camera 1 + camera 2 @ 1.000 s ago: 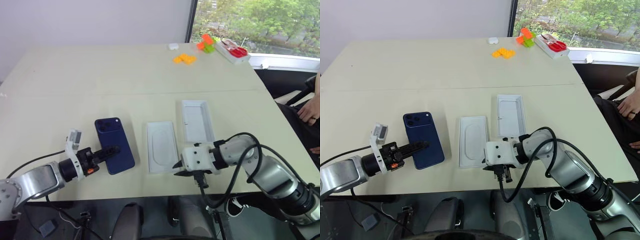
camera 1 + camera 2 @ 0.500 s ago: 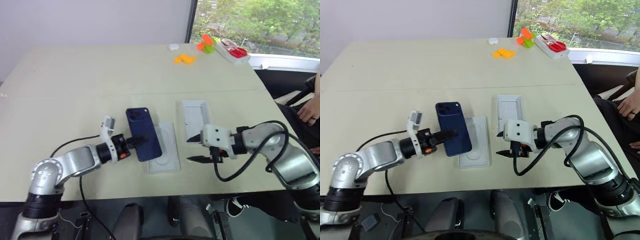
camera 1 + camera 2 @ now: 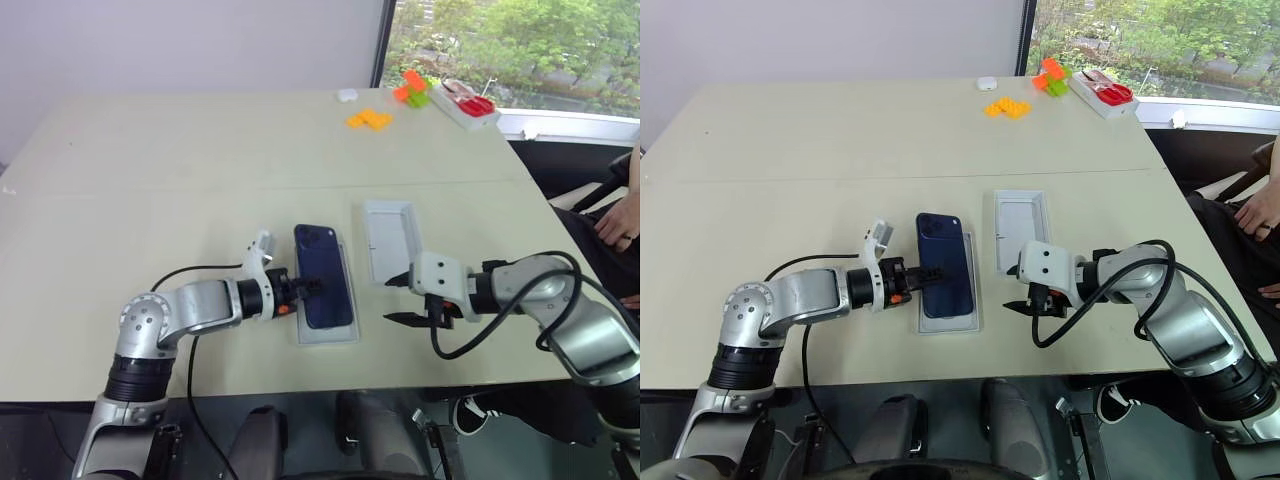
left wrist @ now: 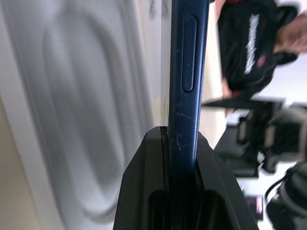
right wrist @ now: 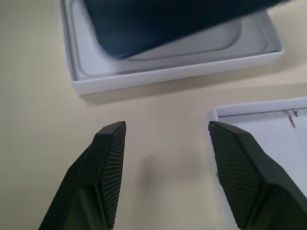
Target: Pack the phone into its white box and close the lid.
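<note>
Left eye view: my left gripper [image 3: 305, 287], clamped on the phone [image 3: 324, 289], has carried it rightward over the white box [image 3: 327, 334]; my right gripper [image 3: 398, 299] has spread wide beside the lid [image 3: 393, 242].

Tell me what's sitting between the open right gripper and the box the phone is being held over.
Nothing: in the right wrist view, bare table separates the right gripper from the white box.

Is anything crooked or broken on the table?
Nothing looks broken. The phone isn't lying in the white box yet: the left pincer grips its edge and holds it just above. The lid lies open side up beside it, with the right pincer open nearby.
</note>
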You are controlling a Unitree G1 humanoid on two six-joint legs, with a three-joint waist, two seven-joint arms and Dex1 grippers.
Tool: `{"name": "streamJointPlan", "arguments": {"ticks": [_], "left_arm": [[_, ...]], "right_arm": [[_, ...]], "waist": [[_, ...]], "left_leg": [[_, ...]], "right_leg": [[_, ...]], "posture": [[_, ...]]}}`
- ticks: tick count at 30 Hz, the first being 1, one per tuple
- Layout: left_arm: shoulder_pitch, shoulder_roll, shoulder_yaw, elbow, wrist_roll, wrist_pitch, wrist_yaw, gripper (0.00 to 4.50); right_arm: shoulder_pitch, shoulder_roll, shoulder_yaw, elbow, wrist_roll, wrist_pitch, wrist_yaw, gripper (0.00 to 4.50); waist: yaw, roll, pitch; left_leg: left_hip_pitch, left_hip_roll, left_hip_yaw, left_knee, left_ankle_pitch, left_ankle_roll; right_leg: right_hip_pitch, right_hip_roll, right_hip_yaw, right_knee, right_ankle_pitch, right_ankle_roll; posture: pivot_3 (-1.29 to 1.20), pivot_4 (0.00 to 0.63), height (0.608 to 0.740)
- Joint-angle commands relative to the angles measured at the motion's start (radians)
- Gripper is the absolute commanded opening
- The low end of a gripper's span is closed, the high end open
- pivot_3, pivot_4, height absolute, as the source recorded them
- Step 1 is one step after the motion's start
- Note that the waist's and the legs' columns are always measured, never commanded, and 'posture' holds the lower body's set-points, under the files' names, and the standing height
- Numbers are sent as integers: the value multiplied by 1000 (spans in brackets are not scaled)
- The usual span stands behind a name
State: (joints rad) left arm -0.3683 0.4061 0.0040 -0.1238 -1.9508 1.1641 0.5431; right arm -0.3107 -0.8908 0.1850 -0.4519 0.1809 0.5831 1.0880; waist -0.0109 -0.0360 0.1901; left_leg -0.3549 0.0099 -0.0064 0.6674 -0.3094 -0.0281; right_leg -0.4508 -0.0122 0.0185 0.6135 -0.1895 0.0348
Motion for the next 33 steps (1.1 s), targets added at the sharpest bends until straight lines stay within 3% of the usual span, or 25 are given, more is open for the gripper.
{"name": "streamJointPlan", "arguments": {"ticks": [1, 15, 20, 24, 28, 33], "left_arm": [[-16, 13, 1, -18, -21, 16, -9, 0], [6, 11, -12, -21, -21, 18, -2, 0], [11, 10, -11, -27, -21, 17, -1, 2120], [13, 29, -11, -47, -21, 19, -20, 4308], [19, 82, -10, -70, -21, 28, -62, 4467], [14, 243, -20, -108, -21, 56, -160, 4467]], "right_arm": [[-1, -10, -13, -22, 6, -11, -6, 2858], [-6, -3, 0, -12, 2, -20, -12, 2858], [-7, -3, 2, -14, 4, -20, -10, 2899], [-8, -3, 3, -14, 5, -20, -9, 2899], [-14, -1, 7, -11, 5, -21, -8, 2899], [-22, 4, 15, 0, 3, -29, -6, 2899]], "waist": [[0, 0, 0], [0, 0, 0], [1, 0, 0], [0, 0, 0], [-3, 0, 0], [-3, 0, 0]], "left_leg": [[0, 0, 0, 0, 0, 0], [0, 0, 0, 0, 0, -1], [0, 0, 0, 0, 0, -1], [0, 0, 0, 0, 0, -1], [0, 0, 0, 0, 0, -1], [1, 0, -1, 0, 0, -1]], "right_leg": [[0, 0, 0, 0, 0, 0], [0, 0, 0, 0, 0, 0], [0, 0, 0, 0, 0, 0], [1, 0, 0, 0, 0, 0], [2, 0, 0, 0, 0, 0], [2, 1, -1, 0, 0, 0]], "posture": [[0, 150, 734], [0, 150, 734], [0, 150, 734], [0, 150, 734], [0, 150, 734], [0, 150, 734]]}}
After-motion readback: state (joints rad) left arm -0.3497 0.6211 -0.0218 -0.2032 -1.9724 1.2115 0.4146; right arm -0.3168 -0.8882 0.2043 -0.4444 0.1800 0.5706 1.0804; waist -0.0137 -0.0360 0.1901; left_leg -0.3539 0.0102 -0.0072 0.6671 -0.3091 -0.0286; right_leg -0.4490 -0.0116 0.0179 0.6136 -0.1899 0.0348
